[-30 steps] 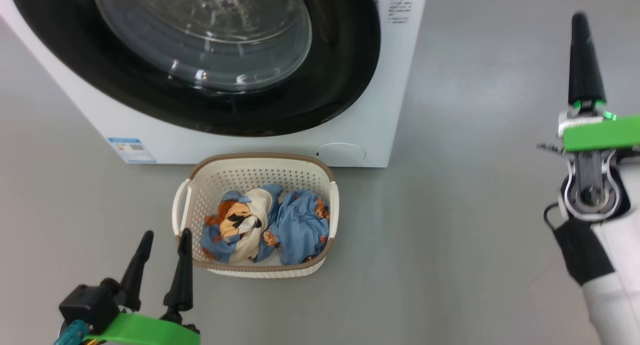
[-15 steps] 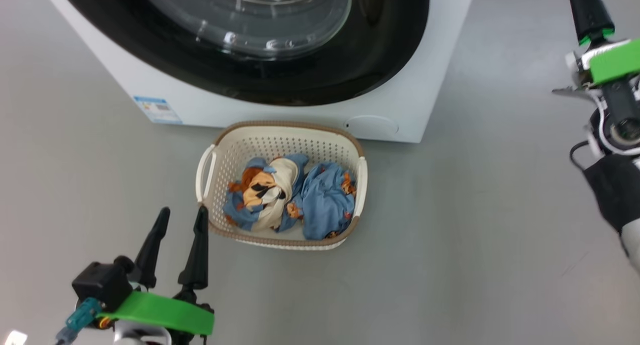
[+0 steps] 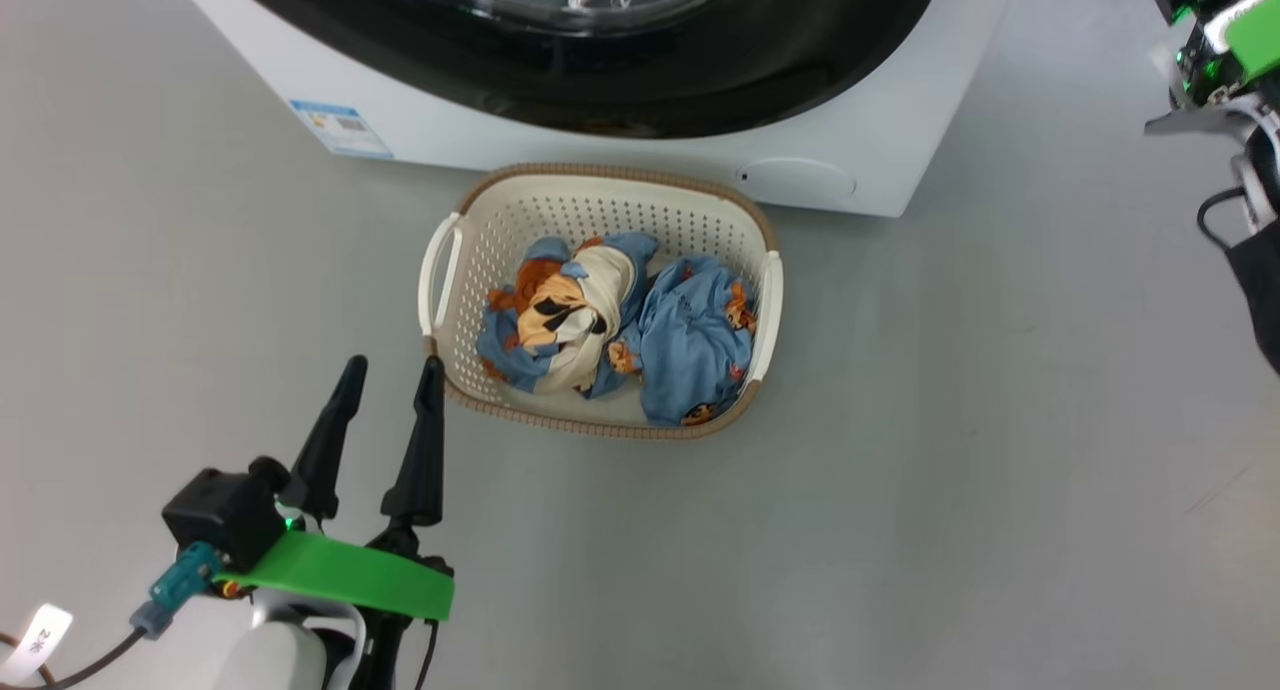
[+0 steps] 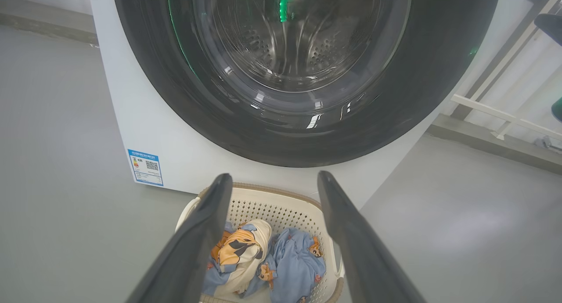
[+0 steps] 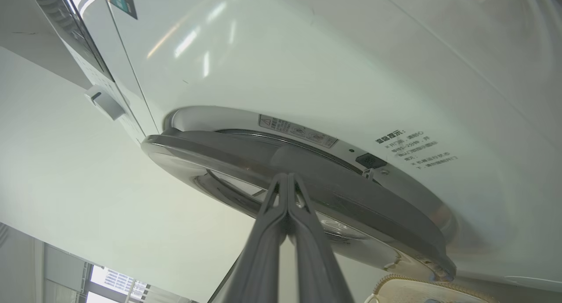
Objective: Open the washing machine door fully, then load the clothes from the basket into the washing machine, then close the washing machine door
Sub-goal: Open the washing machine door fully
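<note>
1. Down on the grey floor (image 3: 1000, 420) sits the basket (image 3: 600, 175), parked just in front of the washing machine (image 3: 450, 135) and right below the washing machine door (image 3: 700, 80).
2. Both bundles of clothes (image 3: 620, 320) lie in the basket side by side. The left one shows cream and orange, the right one is mostly blue.
3. The left gripper (image 3: 393, 363) hangs low beside the basket's near left corner with its fingers spread wide and nothing between them. From its own wrist camera, those fingers frame the laundry.
4. The right gripper (image 5: 286, 176) is up at the door's glossy edge with its fingers pressed tight together, gripping nothing. I cannot tell whether the tips touch the rim.
5. In the right wrist view, a strip of white inner ring (image 5: 246, 118) with a warning label shows beside the door's edge.
6. The blue label sticker (image 3: 340, 128) and round white flap (image 3: 795, 178) mark the machine's lower front, either side of the basket.
</note>
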